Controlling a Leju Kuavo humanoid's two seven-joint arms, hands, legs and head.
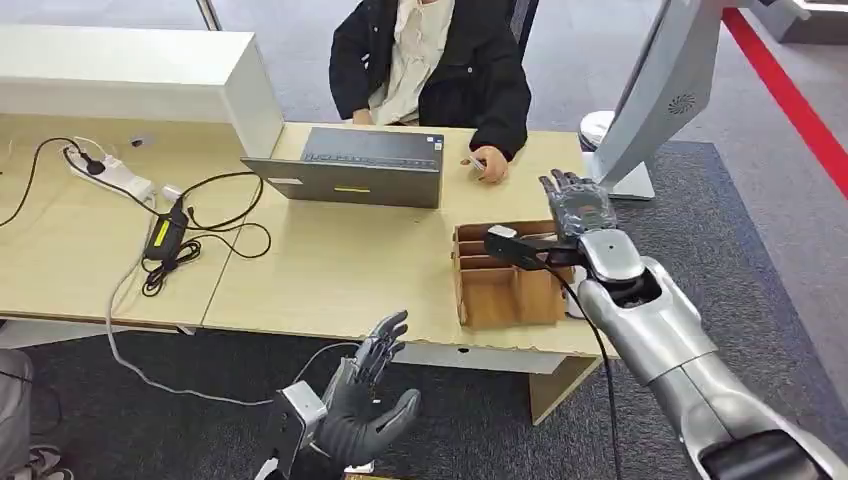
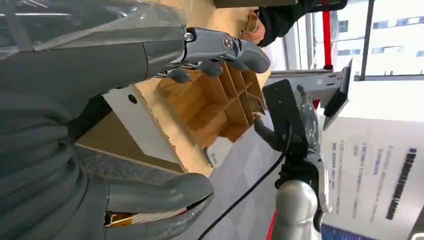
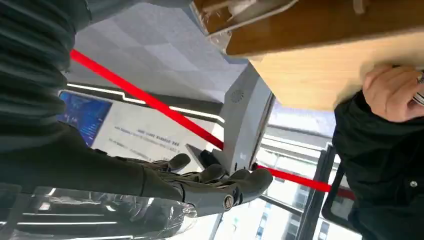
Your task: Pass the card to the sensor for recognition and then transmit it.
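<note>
My right hand [image 1: 578,205] is raised over the far end of a divided cardboard box [image 1: 505,285], fingers stretched out and empty; the right hand [image 3: 210,182] points toward the grey-white sensor stand [image 3: 245,125]. That sensor stand [image 1: 660,90] rises just right of the table's far corner. My left hand [image 1: 370,395] hangs open below the table's front edge, and the left hand [image 2: 150,55] holds nothing. A seated person's hand [image 1: 487,163] rests on the table holding a small flat object, possibly the card [image 2: 251,21].
An open grey laptop [image 1: 355,170] stands before the person in a dark jacket [image 1: 440,70]. A power strip [image 1: 110,175] and black cables [image 1: 190,235] lie at the table's left. A white partition [image 1: 130,70] stands far left. Grey carpet [image 1: 760,230] lies right of the table.
</note>
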